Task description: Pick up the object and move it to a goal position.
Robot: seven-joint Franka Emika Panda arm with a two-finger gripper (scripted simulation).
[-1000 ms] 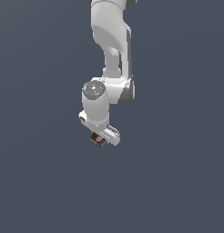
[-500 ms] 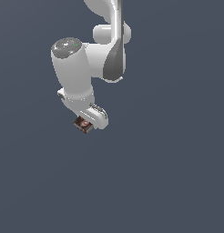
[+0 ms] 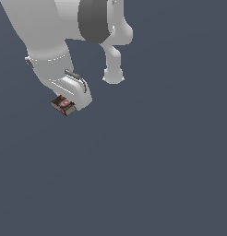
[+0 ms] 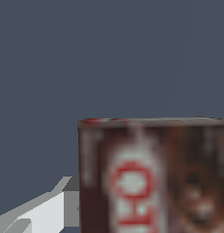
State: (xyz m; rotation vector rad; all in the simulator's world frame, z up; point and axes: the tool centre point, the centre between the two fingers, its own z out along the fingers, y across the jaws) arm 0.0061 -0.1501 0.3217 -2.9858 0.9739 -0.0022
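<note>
The object is a small flat dark brown-red box (image 3: 63, 105) with a red-white oval logo on top. In the exterior view it sits at the tip of my gripper (image 3: 69, 105), held off the ground at the upper left of that view. The white hand covers most of the fingers, so only the box's outer end sticks out. In the wrist view the box (image 4: 155, 177) fills much of the picture, close to the camera, and one pale finger (image 4: 41, 209) shows beside it. The gripper is shut on the box.
The white arm (image 3: 64, 32) fills the upper left of the exterior view, with its base link (image 3: 113, 73) behind. All else is plain dark grey-blue ground. No goal marker shows.
The arm has swung toward the exterior view's left and upward, carrying the box with it. The arm now looks much larger and nearer the camera.
</note>
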